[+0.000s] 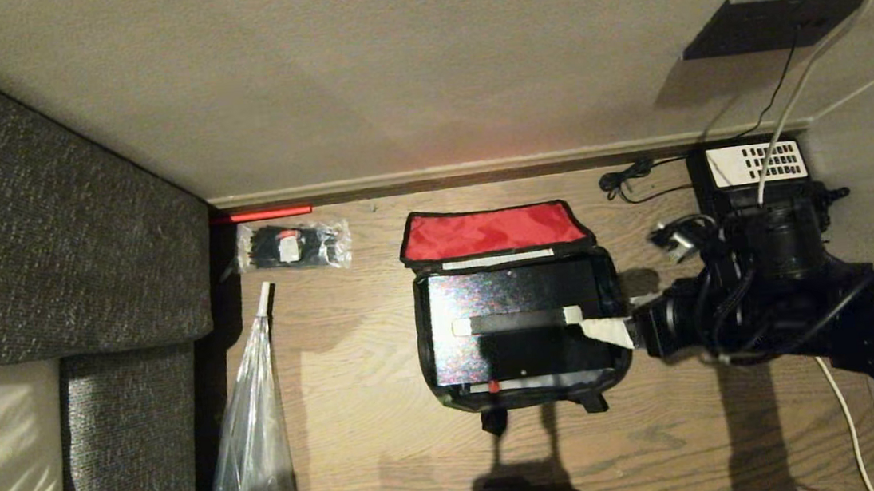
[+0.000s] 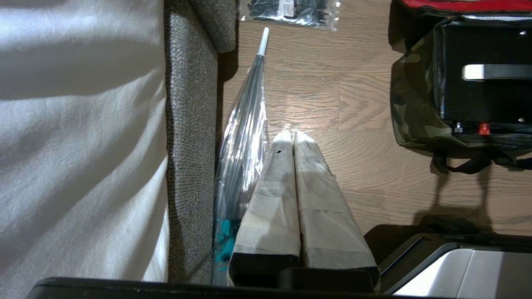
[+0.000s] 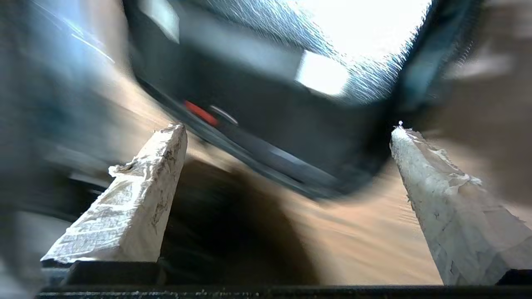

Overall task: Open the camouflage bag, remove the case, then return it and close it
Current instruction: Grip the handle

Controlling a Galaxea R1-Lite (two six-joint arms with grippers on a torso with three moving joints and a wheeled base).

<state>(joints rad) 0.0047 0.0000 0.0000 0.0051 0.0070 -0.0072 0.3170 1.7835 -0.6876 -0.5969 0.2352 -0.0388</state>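
Camouflage bag (image 1: 431, 334) green-tan-black, red lining; case (image 1: 519, 302) dark, iridescent speckles

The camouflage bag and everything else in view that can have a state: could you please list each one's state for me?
camouflage bag: on the floor, lid flipped open, red lining showing.
case: lying flat inside the bag, not held.
right gripper: fingers open, empty, at the bag's right edge.
left gripper: fingers shut, empty, parked over the floor beside the sofa.
packet of black ties: closed, lying on the floor.

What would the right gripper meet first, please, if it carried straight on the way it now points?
Probably the case lying in the open camouflage bag; the right gripper, open, points across the bag's right edge, though depth is unclear.
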